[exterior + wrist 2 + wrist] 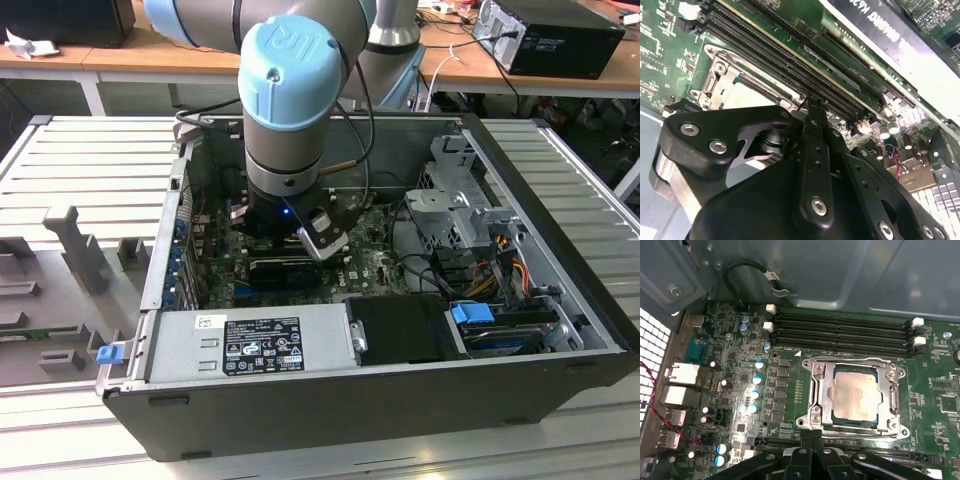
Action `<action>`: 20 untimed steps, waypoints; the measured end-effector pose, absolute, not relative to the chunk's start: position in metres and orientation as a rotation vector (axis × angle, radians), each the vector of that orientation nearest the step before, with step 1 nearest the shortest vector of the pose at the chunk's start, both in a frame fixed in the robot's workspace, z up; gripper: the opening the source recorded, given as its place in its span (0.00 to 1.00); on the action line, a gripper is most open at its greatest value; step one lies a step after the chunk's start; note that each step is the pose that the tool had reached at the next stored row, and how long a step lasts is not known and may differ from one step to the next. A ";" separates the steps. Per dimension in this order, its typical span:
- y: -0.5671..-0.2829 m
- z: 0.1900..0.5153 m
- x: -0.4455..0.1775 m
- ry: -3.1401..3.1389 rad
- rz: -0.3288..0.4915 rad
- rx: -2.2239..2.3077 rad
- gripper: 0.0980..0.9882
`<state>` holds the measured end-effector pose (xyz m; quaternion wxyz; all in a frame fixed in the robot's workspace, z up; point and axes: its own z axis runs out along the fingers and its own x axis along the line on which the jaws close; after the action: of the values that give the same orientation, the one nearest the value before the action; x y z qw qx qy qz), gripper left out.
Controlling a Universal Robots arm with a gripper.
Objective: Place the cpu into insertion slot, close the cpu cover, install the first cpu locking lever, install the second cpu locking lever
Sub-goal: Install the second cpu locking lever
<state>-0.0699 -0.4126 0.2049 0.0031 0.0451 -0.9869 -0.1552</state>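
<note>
The gripper (812, 436) sits nearest, at the edge of the socket. Its two black fingers (805, 452) are drawn together with their tips meeting and nothing visible between them. A closed pincer makes one narrow point, which suits nudging or pressing a thin part better than grasping it. In the second wrist view the gripper (812, 102) hangs low over the board, just beside the socket's metal frame. Whether it touches that frame cannot be told.

Just beyond the tips, the cpu (855, 397) lies flat in the insertion slot (829, 412), square to it, its dull metal top facing up. The cpu cover (892, 400) is folded down around it, so the chip shows through the cover's window. Judging by this, seating the chip and closing the cover are done. The gripper's place at the socket edge suggests the work is now on the locking levers. I cannot make out whether either lever is latched.

Past the socket run the long black memory slots (840, 332), parallel to its far side and empty. They are near enough that the arm has to keep its approach tight. The green board (930, 385) spreads around them. A black cable (747, 267) loops at the far edge, under the grey case wall.

In the exterior view the arm (295, 90) reaches straight down into the open computer case (560, 330), so its wrist clears the walls.
</note>
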 end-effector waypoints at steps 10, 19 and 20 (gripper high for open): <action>-0.406 0.198 -0.075 -3.090 -0.516 0.141 0.01; -0.399 0.195 -0.076 -3.089 -0.521 0.142 0.01; -0.399 0.198 -0.076 -3.089 -0.521 0.142 0.01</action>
<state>-0.0764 -0.3990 0.1982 0.0030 0.0451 -0.9850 -0.1662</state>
